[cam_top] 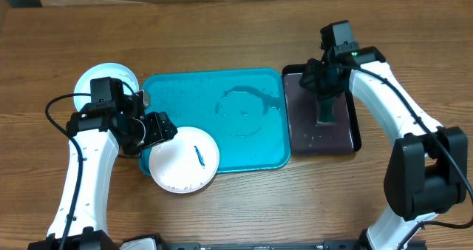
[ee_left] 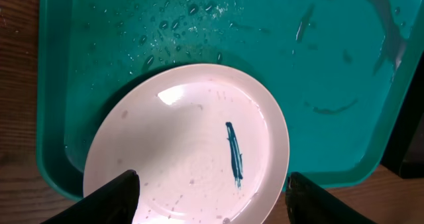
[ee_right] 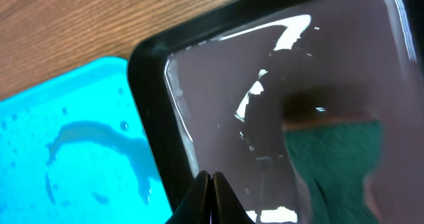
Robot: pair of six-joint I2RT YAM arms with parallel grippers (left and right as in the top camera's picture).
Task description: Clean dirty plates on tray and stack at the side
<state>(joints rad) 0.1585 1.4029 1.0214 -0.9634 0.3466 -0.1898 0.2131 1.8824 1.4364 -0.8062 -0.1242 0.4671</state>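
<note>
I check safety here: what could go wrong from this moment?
1. The white plate hangs over the near corner of the turquoise tray; a push from the open left gripper could tip it off.
2. The right gripper is shut beside the green sponge, so it may lift nothing.

Tray (cam_top: pixel 244 143) (ee_left: pixel 331 52) (ee_right: pixel 59 177): big turquoise rect., rounded corners, flat on table mid-scene, long side running left-right. Wet: droplets over back-left area, ring-shaped watery trace w/ faint teal smudges right of centre.

White plate (cam_top: pixel 177 169) (ee_left: pixel 185 144): small, round, face up, sits on tray's front-left corner w/ its front half overhanging the rim out over the table. Still dirty: one short dark teal streak (cam_top: pixel 198 154) (ee_left: pixel 233 152) just right of its centre, plus fine specks and drops.

Pale plate (cam_top: pixel 122 74): round, off the tray, on table just beside tray's back-left corner. Partly hidden; can't tell if single or stacked, or its exact colour.
</note>
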